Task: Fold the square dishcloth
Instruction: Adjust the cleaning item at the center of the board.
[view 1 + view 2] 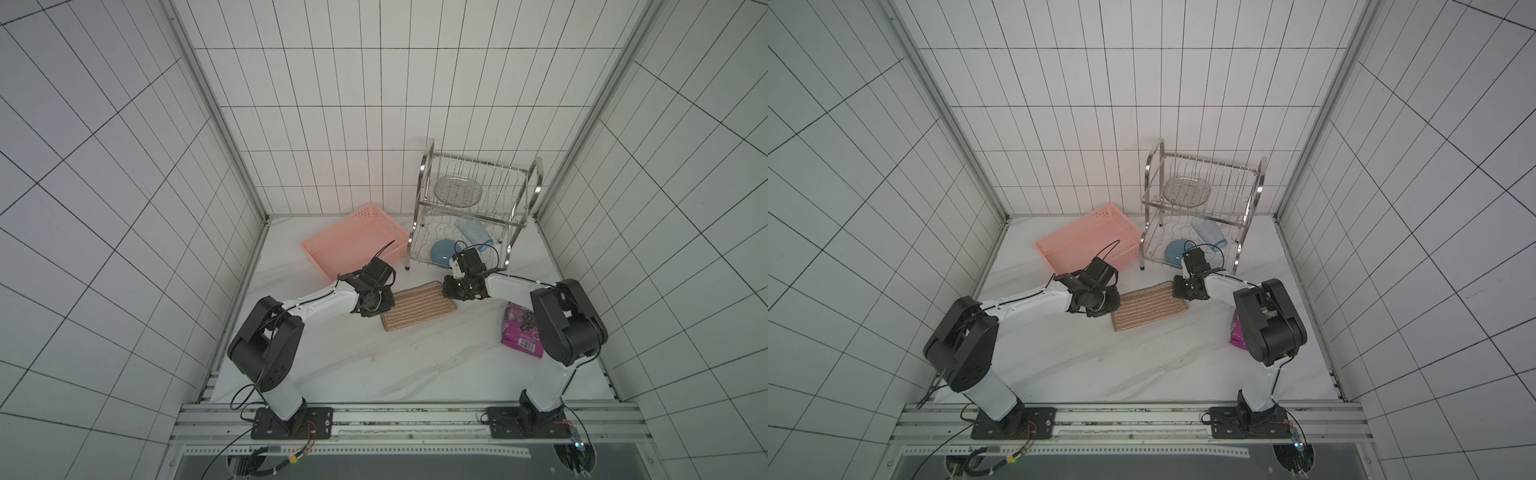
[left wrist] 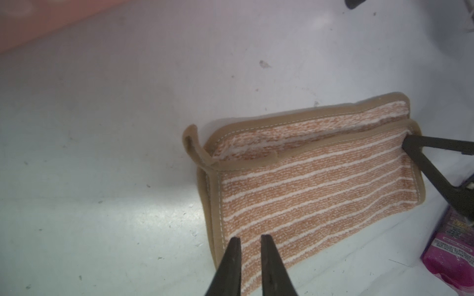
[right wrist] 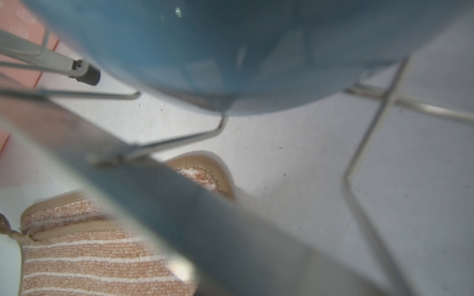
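The square dishcloth (image 1: pixel 417 305) (image 1: pixel 1148 306) lies folded in half on the white table, tan with pale stripes and a brown binding. Its upper layer (image 2: pixel 320 194) sits slightly back from the lower edge, and the corner loop (image 2: pixel 191 143) sticks out. My left gripper (image 2: pixel 250 238) (image 1: pixel 376 306) hangs over the cloth's left end, open by a narrow gap with nothing between the fingers. My right gripper (image 2: pixel 406 143) (image 1: pixel 459 291) is at the right end, its fingers meeting in a point on the upper layer's corner. The right wrist view shows the cloth (image 3: pixel 89 256) but not its own fingers.
A pink basket (image 1: pixel 353 245) stands behind the left gripper. The steel dish rack (image 1: pixel 473 208) holds a blue bowl (image 1: pixel 442 251) (image 3: pixel 205 51) close behind the right gripper, and a rack bar (image 3: pixel 179 205) crosses the right wrist view. A purple packet (image 1: pixel 519 332) (image 2: pixel 451 246) lies right of the cloth.
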`<action>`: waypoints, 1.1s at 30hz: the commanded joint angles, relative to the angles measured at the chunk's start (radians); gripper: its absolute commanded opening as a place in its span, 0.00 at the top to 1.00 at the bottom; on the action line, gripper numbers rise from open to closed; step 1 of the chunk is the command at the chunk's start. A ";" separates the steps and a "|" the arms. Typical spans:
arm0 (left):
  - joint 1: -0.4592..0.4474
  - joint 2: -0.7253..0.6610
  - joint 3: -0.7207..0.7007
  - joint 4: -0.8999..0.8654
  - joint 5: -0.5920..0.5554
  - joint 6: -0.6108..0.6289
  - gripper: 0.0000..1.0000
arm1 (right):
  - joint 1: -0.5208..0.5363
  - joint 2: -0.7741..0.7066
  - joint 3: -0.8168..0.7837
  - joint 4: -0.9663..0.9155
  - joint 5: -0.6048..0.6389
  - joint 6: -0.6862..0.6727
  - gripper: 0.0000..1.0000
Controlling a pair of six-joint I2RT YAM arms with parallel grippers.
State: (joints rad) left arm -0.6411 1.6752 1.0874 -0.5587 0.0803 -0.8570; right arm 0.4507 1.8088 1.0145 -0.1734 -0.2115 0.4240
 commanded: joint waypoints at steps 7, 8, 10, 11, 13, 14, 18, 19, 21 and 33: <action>-0.039 0.139 0.099 0.111 0.040 0.028 0.76 | 0.017 -0.109 -0.117 -0.074 0.046 0.080 0.78; -0.040 0.156 0.092 0.123 0.059 0.022 0.77 | 0.023 -0.123 -0.126 -0.080 0.047 0.087 0.78; -0.040 0.179 0.067 0.143 0.090 0.006 0.77 | 0.035 -0.151 -0.149 -0.086 0.052 0.105 0.77; -0.040 0.182 0.056 0.147 0.098 0.001 0.78 | 0.045 -0.167 -0.161 -0.094 0.057 0.118 0.77; -0.039 0.178 0.025 0.150 0.098 -0.007 0.78 | 0.055 -0.193 -0.190 -0.099 0.058 0.151 0.77; -0.040 0.174 0.010 0.147 0.094 -0.008 0.78 | 0.061 -0.206 -0.207 -0.101 0.057 0.170 0.77; -0.037 0.157 -0.046 0.126 0.067 -0.012 0.78 | 0.066 -0.275 -0.265 -0.105 0.063 0.218 0.72; -0.036 0.153 -0.059 0.126 0.066 -0.013 0.79 | 0.066 -0.296 -0.270 -0.116 0.073 0.217 0.69; -0.035 0.146 -0.082 0.126 0.065 -0.017 0.79 | 0.063 -0.336 -0.256 -0.150 0.097 0.195 0.62; -0.036 0.138 -0.078 0.126 0.056 -0.019 0.80 | 0.013 -0.273 -0.206 -0.082 0.000 0.148 0.50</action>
State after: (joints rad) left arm -0.6788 1.8008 1.0248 -0.3779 0.1551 -0.8753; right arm 0.4763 1.4994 0.7841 -0.2874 -0.1654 0.5896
